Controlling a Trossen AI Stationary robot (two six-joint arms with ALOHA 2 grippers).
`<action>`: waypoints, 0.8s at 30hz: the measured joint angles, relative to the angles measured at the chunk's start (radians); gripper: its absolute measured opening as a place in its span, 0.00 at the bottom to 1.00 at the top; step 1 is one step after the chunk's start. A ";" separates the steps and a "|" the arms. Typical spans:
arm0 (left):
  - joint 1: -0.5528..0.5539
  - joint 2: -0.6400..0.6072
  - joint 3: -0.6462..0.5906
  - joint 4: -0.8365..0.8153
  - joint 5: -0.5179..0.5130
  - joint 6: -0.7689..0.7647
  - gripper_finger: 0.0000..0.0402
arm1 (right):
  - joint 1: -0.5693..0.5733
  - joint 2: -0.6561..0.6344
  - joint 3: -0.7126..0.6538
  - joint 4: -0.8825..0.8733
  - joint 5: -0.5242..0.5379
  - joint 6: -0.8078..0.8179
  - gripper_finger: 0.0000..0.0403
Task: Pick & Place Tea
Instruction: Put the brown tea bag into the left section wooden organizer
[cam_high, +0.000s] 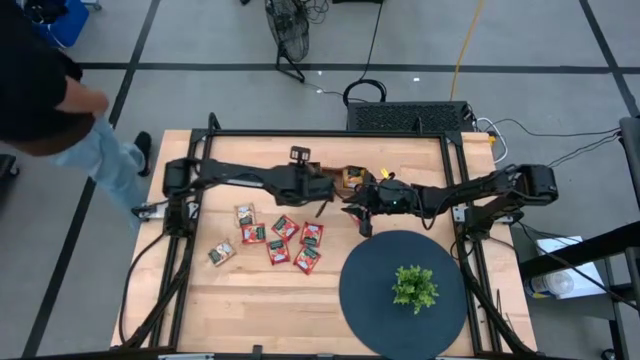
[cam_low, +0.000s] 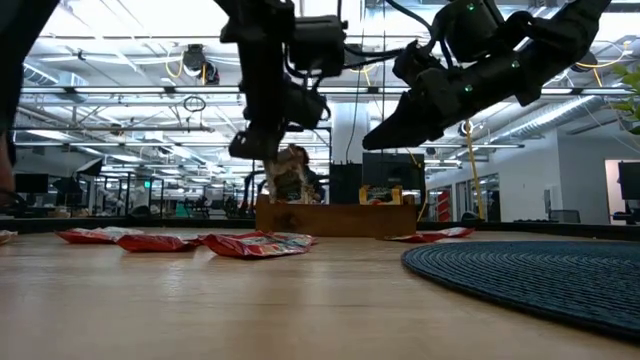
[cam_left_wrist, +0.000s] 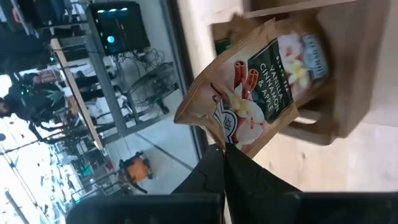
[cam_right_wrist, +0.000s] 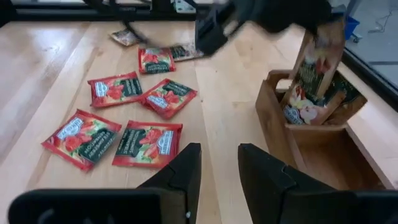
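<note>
My left gripper (cam_high: 328, 192) is shut on a brown-orange tea sachet (cam_left_wrist: 267, 87), printed with vanilla, cinnamon and apple, which it holds over the wooden tray (cam_right_wrist: 273, 118) at the table's far middle. Just right of the tray, my right gripper (cam_right_wrist: 217, 165) hovers open with nothing between its fingers. Several red sachets (cam_high: 285, 240) and two pale ones (cam_high: 220, 253) lie flat on the table left of centre. My left gripper pinches the sachet's edge near one corner (cam_left_wrist: 229, 138) between its two fingers. The fingers come from the table's left, slanting down. The sachet (cam_low: 285, 182) hangs tilted below them, its lower end (cam_right_wrist: 298, 112) at the tray's compartment; whether it touches the tray I cannot tell.
A dark round mat (cam_high: 370, 290) with a small green plant (cam_high: 413, 287) covers the near right of the table. A person (cam_high: 60, 100) stands off the table's far left corner. Bare wood lies along the near left edge.
</note>
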 joint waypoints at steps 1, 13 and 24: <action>0.000 0.013 0.004 0.000 0.000 0.004 0.00 | 0.000 -0.001 0.000 0.000 0.000 -0.003 0.23; 0.000 0.037 0.004 0.027 0.048 0.005 0.00 | 0.000 -0.007 0.001 -0.016 0.000 -0.025 0.23; 0.024 0.037 -0.032 0.067 0.060 0.047 0.00 | 0.000 -0.007 0.001 -0.016 0.000 -0.022 0.23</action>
